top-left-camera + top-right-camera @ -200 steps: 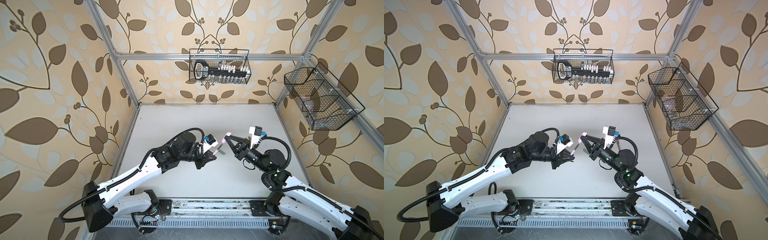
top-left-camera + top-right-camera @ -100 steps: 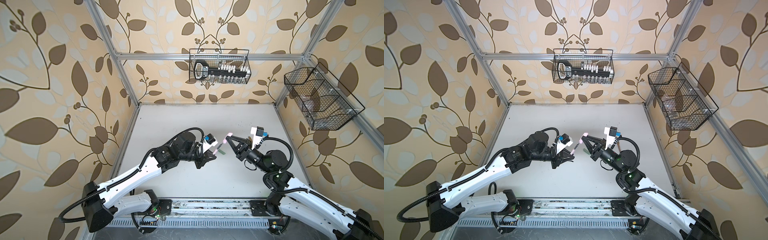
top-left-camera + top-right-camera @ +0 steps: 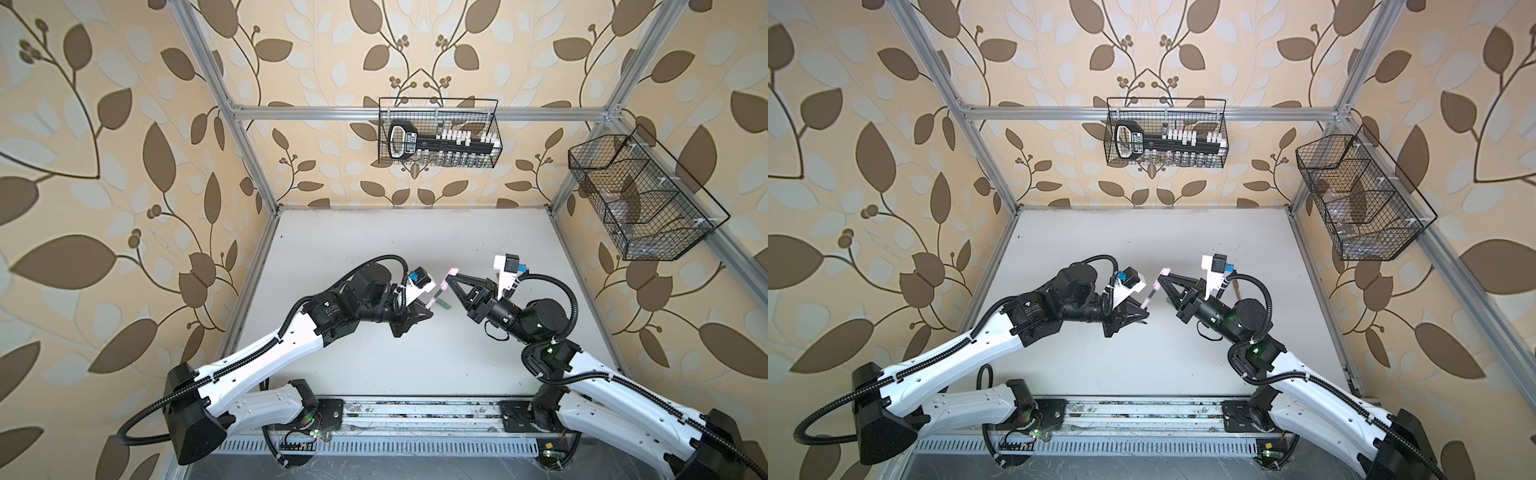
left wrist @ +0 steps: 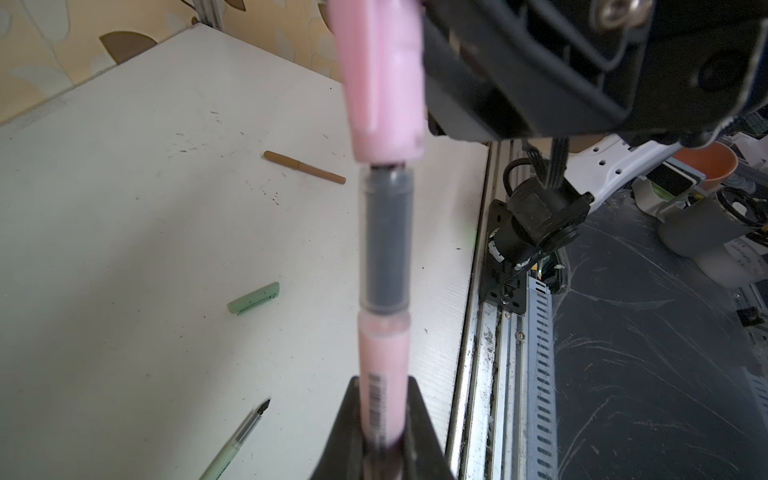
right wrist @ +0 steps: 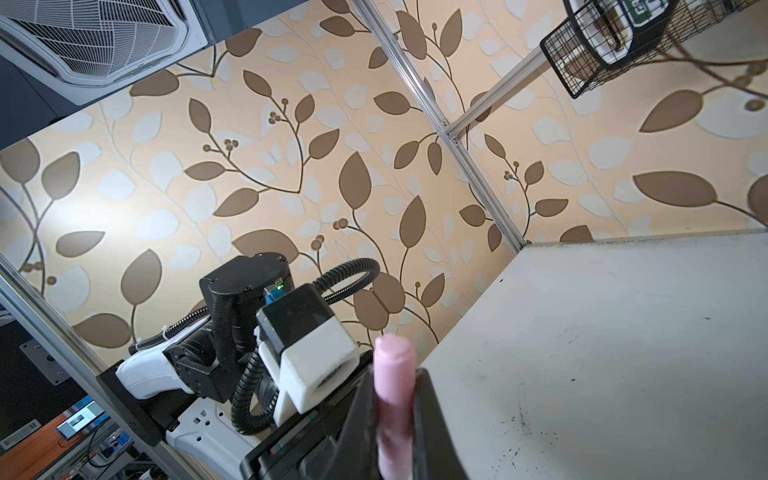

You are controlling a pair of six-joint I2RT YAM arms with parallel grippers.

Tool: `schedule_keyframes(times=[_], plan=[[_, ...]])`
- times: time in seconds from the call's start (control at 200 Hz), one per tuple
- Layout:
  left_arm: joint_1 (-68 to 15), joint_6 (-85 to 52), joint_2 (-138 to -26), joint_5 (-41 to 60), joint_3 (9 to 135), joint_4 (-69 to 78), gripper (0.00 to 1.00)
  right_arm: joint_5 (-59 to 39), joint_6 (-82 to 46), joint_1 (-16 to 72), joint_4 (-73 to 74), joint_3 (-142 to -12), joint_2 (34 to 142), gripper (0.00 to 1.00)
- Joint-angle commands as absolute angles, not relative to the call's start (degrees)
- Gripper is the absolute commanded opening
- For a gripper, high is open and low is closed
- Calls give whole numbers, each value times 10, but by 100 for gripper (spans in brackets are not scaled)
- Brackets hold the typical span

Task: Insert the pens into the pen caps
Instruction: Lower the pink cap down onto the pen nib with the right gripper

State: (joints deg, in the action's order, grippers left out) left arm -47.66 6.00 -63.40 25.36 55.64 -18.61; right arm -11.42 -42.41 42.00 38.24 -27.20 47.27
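The pink pen [image 4: 382, 370] is held in the air above the tabletop [image 4: 124, 216], near its front middle, with its grey front section [image 4: 386, 237] pointing away from the left claw [image 4: 383, 388]. The end of that section sits right at the mouth of the pink cap [image 4: 380, 79], in line with it, and the pen's tip is hidden inside. The left claw is pinched on the pink barrel, one black finger on each side. The right claw [image 5: 395, 386] is clamped the same way on the pink cap [image 5: 395, 353], whose rounded closed end sticks out past its fingers. In both top views the two claws meet tip to tip, with the pen [image 3: 1148, 300] and cap [image 3: 1160, 279] forming one slanted line between them.

On the tabletop beneath, a green cap [image 4: 253, 298] lies alone. A green pen [image 4: 237, 440] lies near it with its dark nib bare, and a tan-brown pen [image 4: 305, 167] lies farther off. A wire basket [image 3: 438, 133] hangs on the back wall.
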Motion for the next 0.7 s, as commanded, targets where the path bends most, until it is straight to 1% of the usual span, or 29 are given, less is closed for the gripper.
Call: schedule_keyframes(times=[0.0,0.21,0.385,0.505,0.64,0.695], plan=[[-477,64,-627,245,572,-162,0,-114,-435,429,416,-257,478,0],[-477,63,-622,239,572,-139,0,-99,-433,436,420,-250,474,0],[-477,65,-619,214,582,-118,0,-88,-417,451,411,-252,480,0],[-477,71,-626,208,599,-108,0,-73,-385,469,369,-265,482,0],[-476,80,-640,205,616,-108,0,-49,-339,488,300,-288,473,3],[-476,82,-645,205,623,-112,0,-43,-328,492,282,-292,470,8]])
